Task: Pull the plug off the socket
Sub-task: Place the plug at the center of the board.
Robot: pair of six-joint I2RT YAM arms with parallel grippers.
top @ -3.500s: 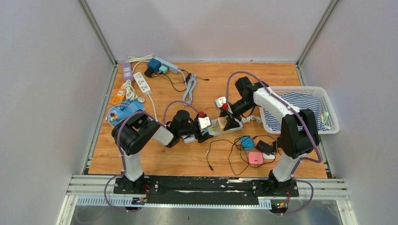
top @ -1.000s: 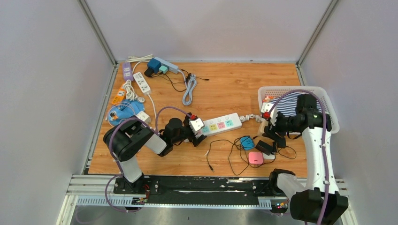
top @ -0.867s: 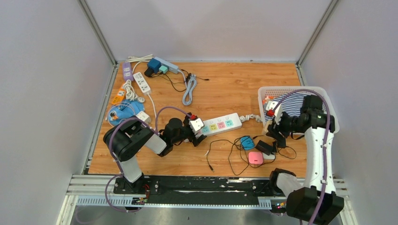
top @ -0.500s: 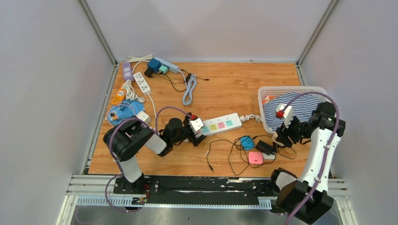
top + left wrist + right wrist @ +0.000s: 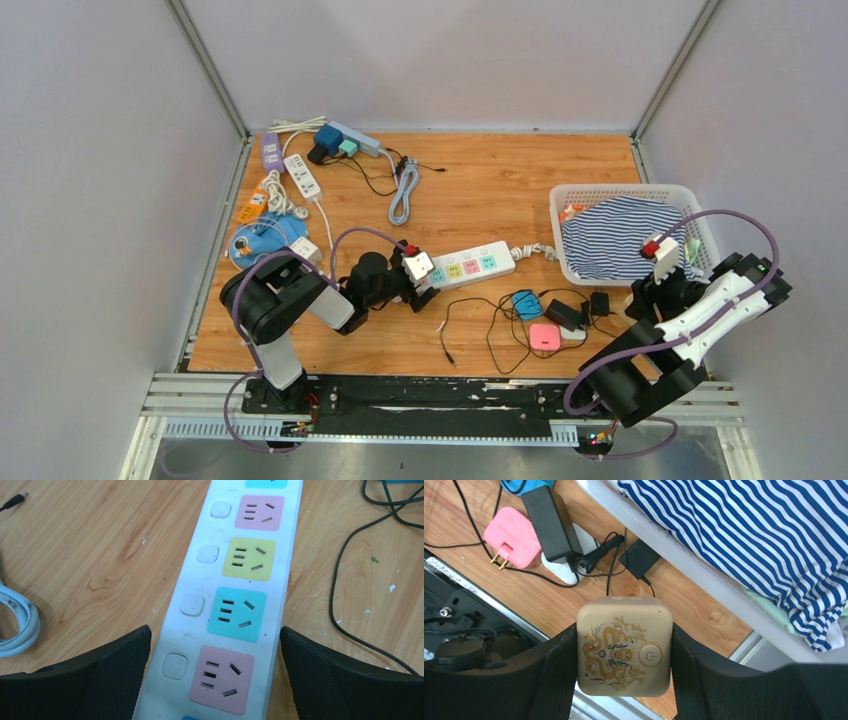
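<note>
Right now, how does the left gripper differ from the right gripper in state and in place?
The left gripper is open and holds nothing; the right gripper is shut on a gold cube plug. The left gripper is low, its fingers on either side of the white power strip on the table; the right gripper is up in the air near the basket. Both have black fingers.

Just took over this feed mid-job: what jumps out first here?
The right gripper grips a gold cube plug with a dragon print, lifted beside the white basket holding striped cloth. The left gripper, jaws wide open, straddles the white power strip, whose coloured sockets in the left wrist view are all empty.
</note>
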